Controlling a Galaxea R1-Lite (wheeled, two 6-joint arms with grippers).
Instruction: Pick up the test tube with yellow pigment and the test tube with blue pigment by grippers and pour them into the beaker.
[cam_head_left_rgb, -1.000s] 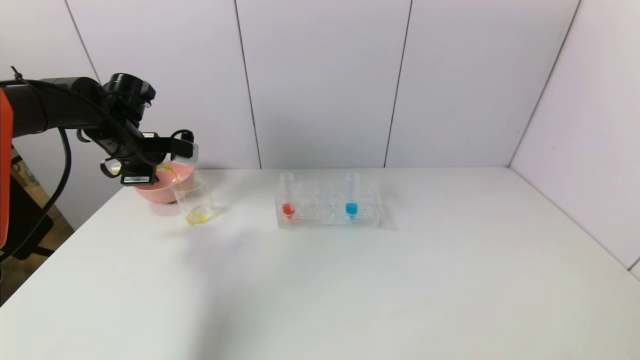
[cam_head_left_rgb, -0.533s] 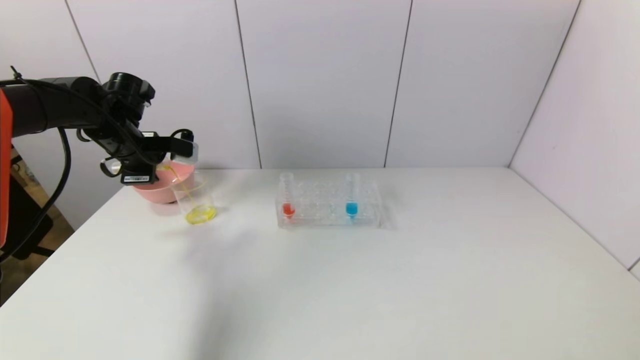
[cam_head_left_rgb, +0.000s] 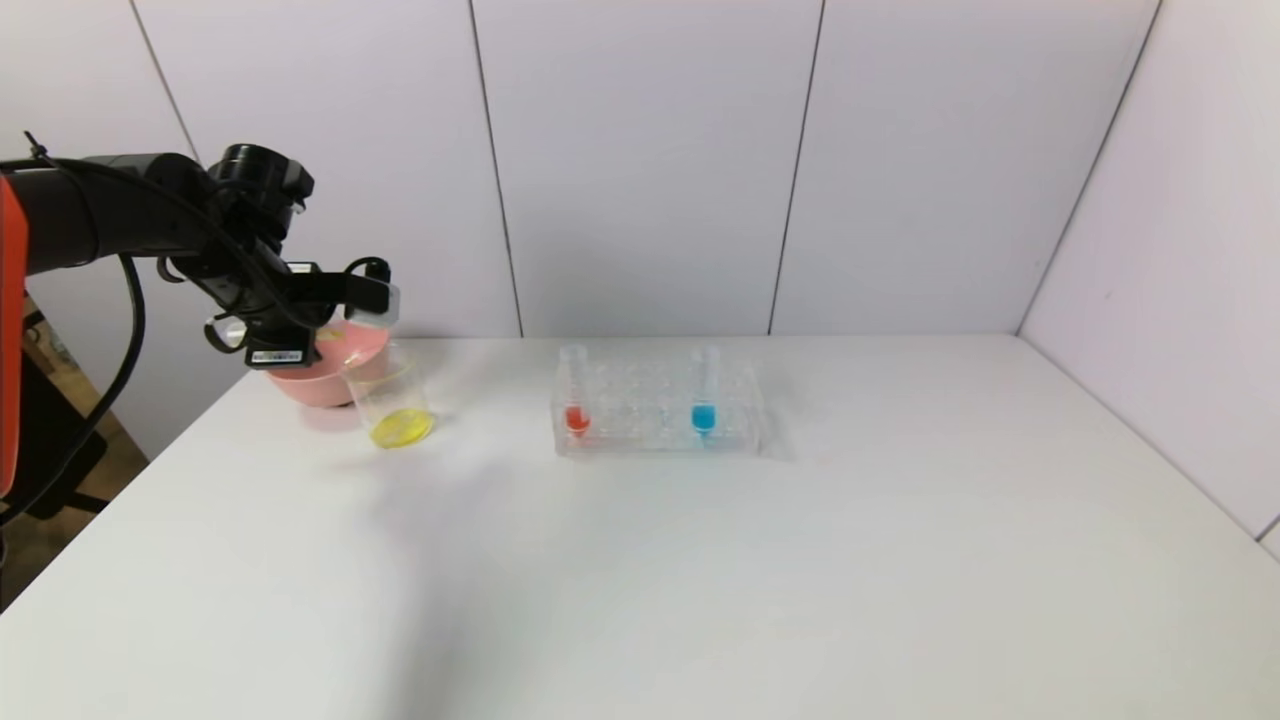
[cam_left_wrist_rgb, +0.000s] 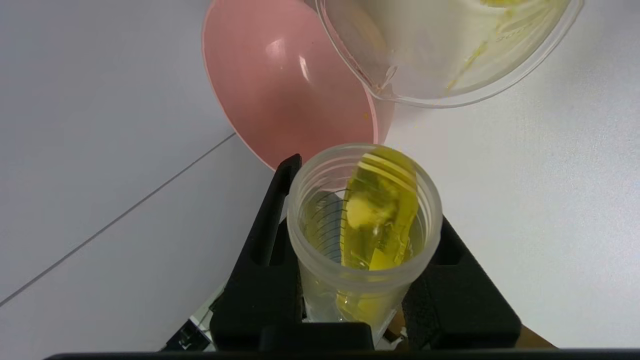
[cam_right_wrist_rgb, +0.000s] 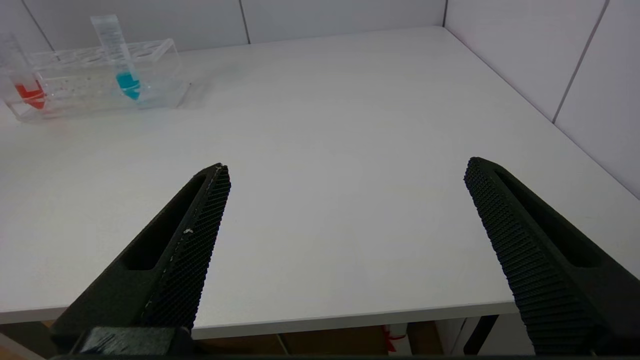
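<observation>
Above the beaker (cam_head_left_rgb: 390, 400) my left tool (cam_left_wrist_rgb: 360, 250) pinches the tipped yellow tube (cam_left_wrist_rgb: 365, 225); blue tube (cam_head_left_rgb: 704, 395) stands in the rack (cam_head_left_rgb: 740, 425); my right tool (cam_right_wrist_rgb: 345, 220) is spread over the surface (cam_head_left_rgb: 700, 560).

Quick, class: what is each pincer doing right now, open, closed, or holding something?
Left pincer: closed on the test tube with yellow pigment, tipped beside the beaker.
Right pincer: open, holding nothing, low over the table.
</observation>
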